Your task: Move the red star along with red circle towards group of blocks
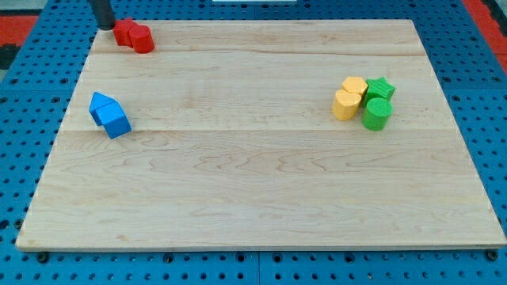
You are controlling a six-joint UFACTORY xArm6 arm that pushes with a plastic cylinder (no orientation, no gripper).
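The red star [123,32] and the red circle [142,39] lie touching each other at the board's top left corner, the star on the left. My tip [105,26] stands just left of the red star, close to it or touching it. The group of blocks sits at the view's right: two yellow blocks [354,86] [345,104], a green star [381,87] and a green round block [376,114], all packed together.
Two blue blocks [101,105] [116,121] lie together near the board's left edge. The wooden board [253,198] rests on a blue pegboard surface [24,119], with red-edged areas at the view's top corners.
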